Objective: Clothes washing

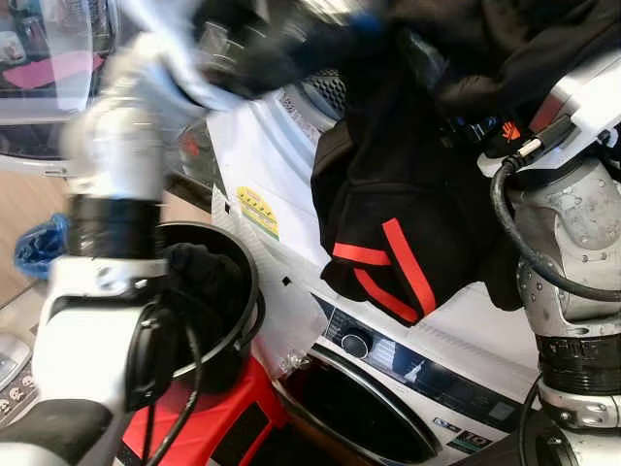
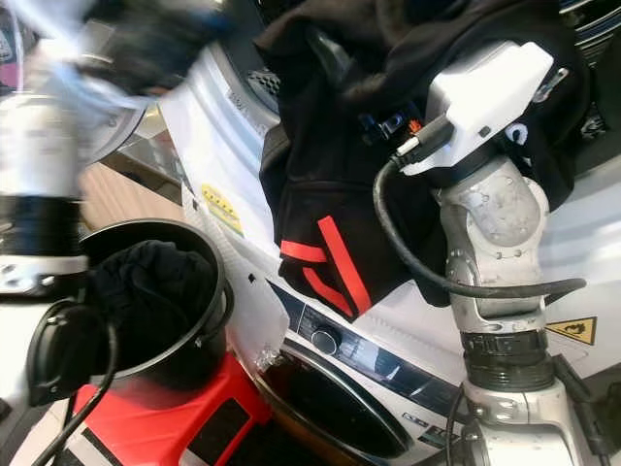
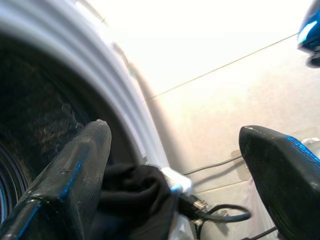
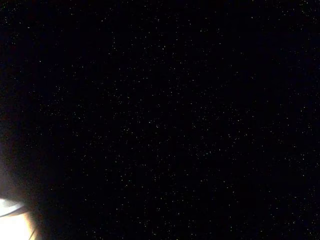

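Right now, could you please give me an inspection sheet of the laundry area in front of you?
Surface: white washing machine; lower round door dark.
Job's things: black garment with red stripes hanging at the upper machine's round opening; dark clothes in black bucket.
Clutter: bucket stands on red stool; blue bag on the floor.
Grippers: left tool open, black cloth beyond its fingers; right arm raised into the garment, tool hidden.
Cables: black cable loops along the right arm.
Surroundings: light tiled floor.
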You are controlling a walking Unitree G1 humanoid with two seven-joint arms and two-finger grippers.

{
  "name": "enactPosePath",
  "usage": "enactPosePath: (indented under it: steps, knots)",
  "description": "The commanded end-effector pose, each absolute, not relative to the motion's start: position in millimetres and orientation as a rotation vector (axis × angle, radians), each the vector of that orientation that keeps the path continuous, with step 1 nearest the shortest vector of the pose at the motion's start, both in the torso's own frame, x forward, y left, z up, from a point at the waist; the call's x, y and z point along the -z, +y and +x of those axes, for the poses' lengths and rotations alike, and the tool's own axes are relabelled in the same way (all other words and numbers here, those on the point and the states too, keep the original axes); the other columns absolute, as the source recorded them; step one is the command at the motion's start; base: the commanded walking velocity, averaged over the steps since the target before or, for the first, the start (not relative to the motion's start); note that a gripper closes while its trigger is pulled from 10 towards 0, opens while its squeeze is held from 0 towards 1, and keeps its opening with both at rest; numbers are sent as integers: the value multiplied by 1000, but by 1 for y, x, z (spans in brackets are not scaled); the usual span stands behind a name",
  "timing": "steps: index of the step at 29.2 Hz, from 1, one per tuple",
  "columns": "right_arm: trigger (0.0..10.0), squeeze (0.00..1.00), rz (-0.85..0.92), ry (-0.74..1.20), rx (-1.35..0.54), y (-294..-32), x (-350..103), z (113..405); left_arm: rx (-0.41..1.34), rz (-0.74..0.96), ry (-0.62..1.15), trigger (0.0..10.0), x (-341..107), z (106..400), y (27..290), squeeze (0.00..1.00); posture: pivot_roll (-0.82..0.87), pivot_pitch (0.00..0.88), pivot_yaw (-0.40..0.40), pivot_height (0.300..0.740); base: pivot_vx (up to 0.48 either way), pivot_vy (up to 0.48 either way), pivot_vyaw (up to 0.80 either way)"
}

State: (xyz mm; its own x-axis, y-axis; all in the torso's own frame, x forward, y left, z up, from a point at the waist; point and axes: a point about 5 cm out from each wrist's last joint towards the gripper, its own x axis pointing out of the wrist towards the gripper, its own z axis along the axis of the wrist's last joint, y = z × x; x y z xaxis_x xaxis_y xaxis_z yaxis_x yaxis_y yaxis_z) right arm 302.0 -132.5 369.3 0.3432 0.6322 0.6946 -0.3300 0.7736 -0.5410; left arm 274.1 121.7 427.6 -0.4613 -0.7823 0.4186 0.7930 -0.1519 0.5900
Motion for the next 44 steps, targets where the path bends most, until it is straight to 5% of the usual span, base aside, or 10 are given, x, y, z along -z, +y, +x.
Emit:
enactPosePath:
  steps: [1,8,26,44]
  knots:
    - [10000,0,-327,-1073,-605,-137,-376,304,1848,96,-842,10000,-412,271,114,0,95,124,-45,740,0,0,0]
    - [10000,0,-340,-1070,-571,-140,-379,314,1904,196,-613,10000,-375,266,112,0,95,125,-44,740,0,0,0]
    - [10000,0,-246,-1193,-262,-156,-431,336,1591,194,138,10000,-205,270,136,0,110,116,-43,740,0,0,0]
    - [10000,0,-256,-985,141,-144,-480,373,1606,110,122,10000,-175,252,94,0,127,127,-67,740,0,0,0]
